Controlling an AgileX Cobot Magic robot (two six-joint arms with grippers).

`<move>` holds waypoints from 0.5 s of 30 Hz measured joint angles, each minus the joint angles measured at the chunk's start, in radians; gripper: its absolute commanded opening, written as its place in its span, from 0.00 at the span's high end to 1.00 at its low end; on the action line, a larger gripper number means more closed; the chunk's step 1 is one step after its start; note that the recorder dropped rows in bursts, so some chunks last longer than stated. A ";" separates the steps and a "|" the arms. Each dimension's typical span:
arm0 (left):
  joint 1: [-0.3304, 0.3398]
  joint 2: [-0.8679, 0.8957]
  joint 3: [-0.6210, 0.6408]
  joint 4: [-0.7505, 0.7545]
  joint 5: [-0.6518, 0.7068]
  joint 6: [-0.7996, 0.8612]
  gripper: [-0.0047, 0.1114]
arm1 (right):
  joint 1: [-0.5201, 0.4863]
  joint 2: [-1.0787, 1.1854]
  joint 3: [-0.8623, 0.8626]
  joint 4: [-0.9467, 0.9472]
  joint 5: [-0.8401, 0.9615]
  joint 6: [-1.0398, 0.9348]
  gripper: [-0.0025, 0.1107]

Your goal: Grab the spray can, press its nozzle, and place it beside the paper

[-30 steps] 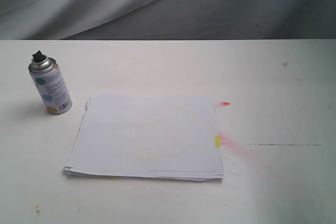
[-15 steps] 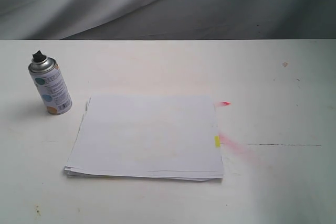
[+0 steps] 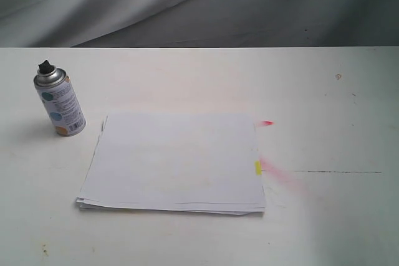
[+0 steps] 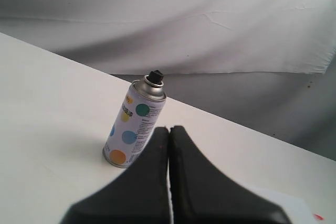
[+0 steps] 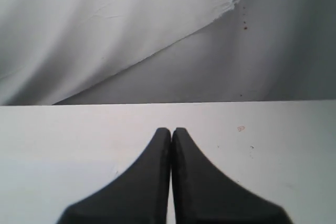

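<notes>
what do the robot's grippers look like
The black left gripper and the black right gripper look alike: two matte jaws each, wide at the base, curving in to narrow rounded tips. No cables or markings show, and the arms are out of view.

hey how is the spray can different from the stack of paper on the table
The spray can stands upright; the paper lies flat. The can is silver with coloured dots and a black nozzle; the paper is plain white with a yellow tab. The paper covers far more table than the can. Both rest on the white table.
</notes>
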 measured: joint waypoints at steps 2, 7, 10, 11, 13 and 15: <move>0.000 0.000 0.000 0.000 0.000 0.000 0.96 | 0.000 -0.031 0.000 -0.202 0.031 0.174 0.98; 0.000 0.000 0.000 0.000 0.000 0.000 0.96 | 0.000 -0.042 0.000 -0.798 0.021 0.837 0.98; 0.000 0.000 0.000 0.000 0.000 0.000 0.96 | 0.000 -0.042 0.006 -0.996 -0.012 1.021 0.98; 0.000 0.000 0.000 0.000 0.000 0.000 0.96 | 0.000 -0.042 0.013 -1.045 -0.026 1.053 0.98; 0.000 0.000 0.000 0.002 0.000 0.000 0.96 | 0.000 -0.042 0.035 -1.110 -0.038 1.099 0.98; 0.000 0.000 0.000 0.002 0.000 0.000 0.96 | 0.000 -0.042 0.048 -1.133 -0.038 1.118 0.98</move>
